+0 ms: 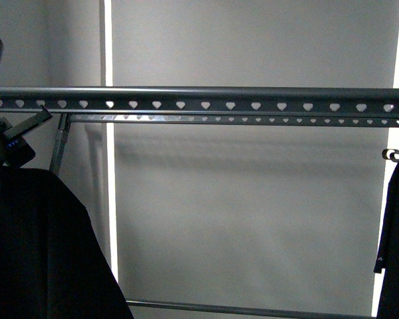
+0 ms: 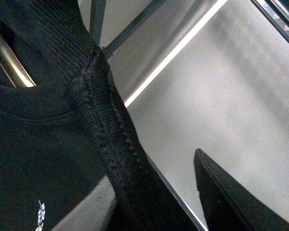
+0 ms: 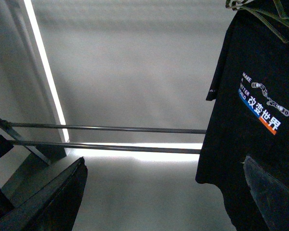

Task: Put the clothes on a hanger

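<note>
I cannot tell whether the left gripper (image 1: 16, 136) pinches or gapes; the T-shirt (image 1: 40, 246) hangs just below it. The right gripper (image 3: 164, 166) is spread, empty. Raise the coat hanger (image 2: 9, 60) over the rack (image 1: 206, 98) overhead, then lower gently.

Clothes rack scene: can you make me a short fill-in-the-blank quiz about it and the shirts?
The holes along the rail of the clothes rack are ___-shaped. In the front view, the T-shirt fills the lower ___ corner. The other garment, hanging at the right edge, is ___ in colour. Missing words: heart; left; black.
</note>
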Tool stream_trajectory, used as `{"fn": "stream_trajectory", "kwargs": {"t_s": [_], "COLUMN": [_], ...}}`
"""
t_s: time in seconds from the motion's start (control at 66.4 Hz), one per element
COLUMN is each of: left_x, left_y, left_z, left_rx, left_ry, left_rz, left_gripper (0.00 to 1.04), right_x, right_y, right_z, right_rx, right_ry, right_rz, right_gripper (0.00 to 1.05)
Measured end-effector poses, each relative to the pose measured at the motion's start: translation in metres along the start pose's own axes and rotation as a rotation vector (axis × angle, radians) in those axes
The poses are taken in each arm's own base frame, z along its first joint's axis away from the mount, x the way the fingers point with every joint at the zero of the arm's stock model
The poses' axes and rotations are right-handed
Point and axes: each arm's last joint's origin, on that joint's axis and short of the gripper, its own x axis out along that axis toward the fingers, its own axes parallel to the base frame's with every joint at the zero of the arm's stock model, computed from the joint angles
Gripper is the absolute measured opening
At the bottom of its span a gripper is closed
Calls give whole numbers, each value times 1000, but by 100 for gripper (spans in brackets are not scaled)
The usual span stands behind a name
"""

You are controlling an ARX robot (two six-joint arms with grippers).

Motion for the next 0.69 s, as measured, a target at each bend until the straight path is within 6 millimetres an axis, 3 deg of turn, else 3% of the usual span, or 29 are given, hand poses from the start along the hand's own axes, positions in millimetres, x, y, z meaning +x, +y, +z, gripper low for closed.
{"fn": "stream_trajectory", "kwargs": {"t_s": [0.12,0.346,0.602,0.693], "left_x": [-2,-32,-88,-98], "left_y": [10,27,23,20], "left_z": [-6,-10,-27,-33], "left_rx": [-21,81,376,466], "left_ry": [48,172,502,557], "left_rz": [-4,-94,-402,-497], "left_gripper": [4,4,4,4], "right_x": [0,0,0,0], "right_y": [0,0,0,0], "right_z": [0,0,0,0], "right_rx": [0,0,0,0], "right_ry": [0,0,0,0], "right_rz": [0,0,0,0], "right_gripper": [97,97,97,97]}}
